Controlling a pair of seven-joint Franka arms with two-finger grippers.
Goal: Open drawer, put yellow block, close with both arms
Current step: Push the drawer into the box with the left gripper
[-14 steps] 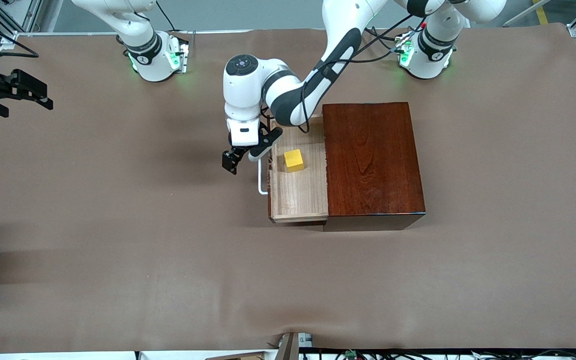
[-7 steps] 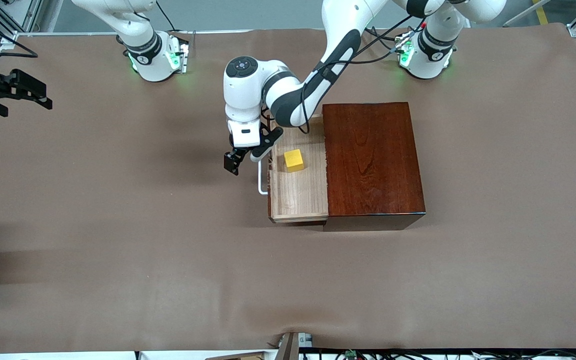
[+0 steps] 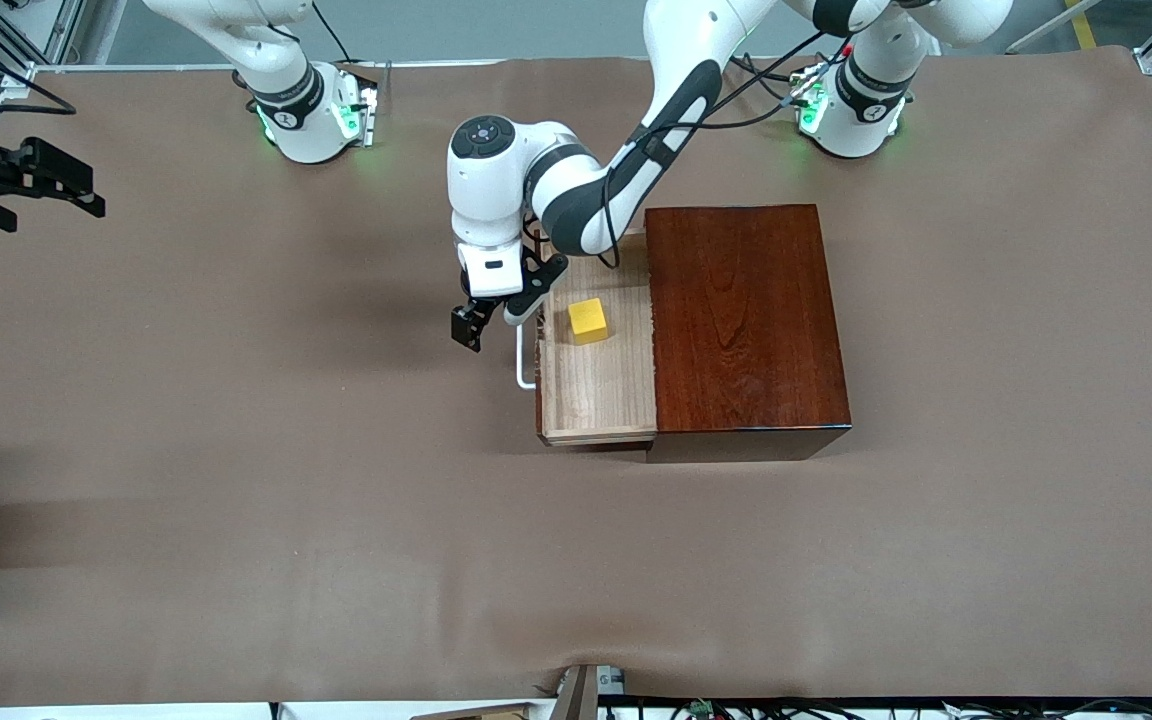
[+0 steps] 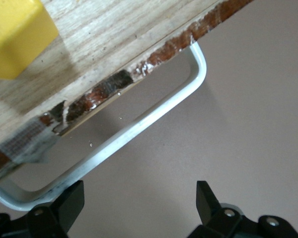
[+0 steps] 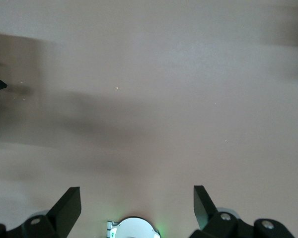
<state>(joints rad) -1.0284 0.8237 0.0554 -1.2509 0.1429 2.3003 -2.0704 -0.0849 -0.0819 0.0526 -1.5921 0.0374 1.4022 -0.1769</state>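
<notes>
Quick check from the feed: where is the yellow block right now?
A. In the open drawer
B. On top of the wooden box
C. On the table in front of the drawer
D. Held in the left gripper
A: the block sits on the light wood floor of the pulled-out drawer, while the left gripper is open by the handle.

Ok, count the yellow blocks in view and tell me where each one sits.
1. The yellow block lies inside the open drawer, on its light wood floor toward the end farther from the front camera. Any others inside the wooden box would be hidden.
</notes>
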